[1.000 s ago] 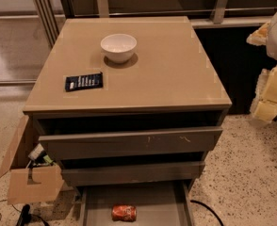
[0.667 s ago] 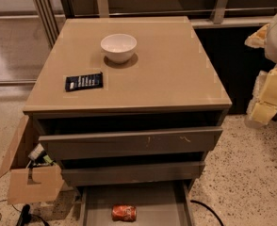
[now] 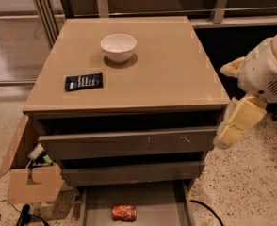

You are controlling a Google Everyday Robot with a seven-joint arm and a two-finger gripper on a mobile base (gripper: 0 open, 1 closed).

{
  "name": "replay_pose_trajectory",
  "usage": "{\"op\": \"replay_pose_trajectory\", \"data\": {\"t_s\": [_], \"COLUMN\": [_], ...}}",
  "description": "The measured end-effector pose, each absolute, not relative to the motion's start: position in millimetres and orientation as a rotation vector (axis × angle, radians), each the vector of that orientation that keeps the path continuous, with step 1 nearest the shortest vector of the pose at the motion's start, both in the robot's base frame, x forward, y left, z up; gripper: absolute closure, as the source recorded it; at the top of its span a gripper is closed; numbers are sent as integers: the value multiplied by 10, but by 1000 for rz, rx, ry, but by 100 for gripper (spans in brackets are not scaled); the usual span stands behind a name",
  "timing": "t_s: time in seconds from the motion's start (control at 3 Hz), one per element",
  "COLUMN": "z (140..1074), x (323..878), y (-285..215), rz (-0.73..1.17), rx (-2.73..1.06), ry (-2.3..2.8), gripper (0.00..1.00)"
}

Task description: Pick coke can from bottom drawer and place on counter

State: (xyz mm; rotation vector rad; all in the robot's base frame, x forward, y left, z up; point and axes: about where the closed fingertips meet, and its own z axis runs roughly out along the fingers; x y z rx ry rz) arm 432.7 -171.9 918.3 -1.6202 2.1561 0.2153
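The coke can point(image 3: 124, 213), red-orange with white script, lies on its side on the floor of the open bottom drawer point(image 3: 159, 202), near its front. The beige counter point(image 3: 171, 74) tops the cabinet above. My gripper point(image 3: 229, 97) hangs at the right, beside the counter's front right corner, a little higher than the counter top and well above the can. Its two yellowish fingers point(image 3: 239, 122) stand apart and hold nothing.
A white bowl point(image 3: 118, 46) and a flat dark packet point(image 3: 83, 81) sit on the counter's left half. The two upper drawers point(image 3: 129, 142) stand slightly out. An open cardboard box point(image 3: 32, 185) is at the cabinet's left foot, with cables on the floor point(image 3: 205, 207).
My gripper and arm have moved left, closer to the cabinet's front right corner. The can, bowl and packet have not moved.
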Motion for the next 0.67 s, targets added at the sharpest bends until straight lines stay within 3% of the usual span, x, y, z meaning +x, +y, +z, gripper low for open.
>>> {"op": "replay_pose_trajectory", "data": {"t_s": [0.67], "z": [7786], "x": [4208], "y": [-1310], "rz": [425], "rx": [-1584], "ry": [2215], "gripper": [0]}}
